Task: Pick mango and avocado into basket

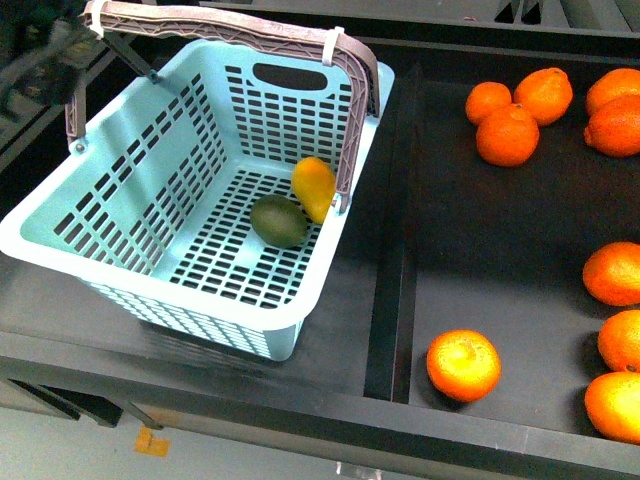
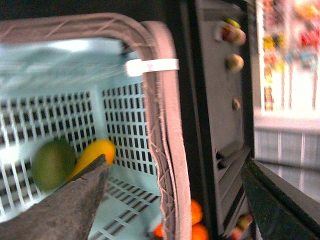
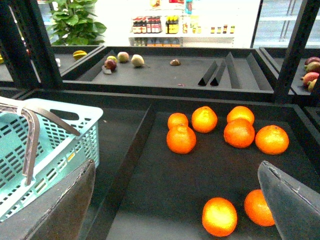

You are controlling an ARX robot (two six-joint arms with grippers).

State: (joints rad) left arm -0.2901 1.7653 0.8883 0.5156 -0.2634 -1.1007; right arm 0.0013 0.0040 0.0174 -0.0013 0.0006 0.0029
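**Mango and avocado both sitting inside the basket**

You are looking at the basket [image 1: 150, 255] sitting on the dark shelf at the left of the front view, tilted so its open top is facing you. The mango [image 1: 314, 187] is leaning against the basket's right wall, toward the far end of the floor, and the avocado [image 1: 279, 221] is lying just beside it on the slotted floor, touching or nearly touching it on its near left side. The brownish handle [image 1: 235, 32] is standing raised over the far rim, with a white zip tie [image 2: 151, 65] wrapped around it.

Your left gripper [image 2: 175, 200] is hanging above the basket's far left corner, jaws spread wide and holding nothing; in the front view only a blurred dark shape is showing at the far left corner. Your right gripper [image 3: 177, 210] is also standing released, jaws wide apart and empty, hovering over the right tray with the basket's edge to its left.

Oranges [image 1: 463, 365] are lying scattered across that right tray, well apart from the basket.
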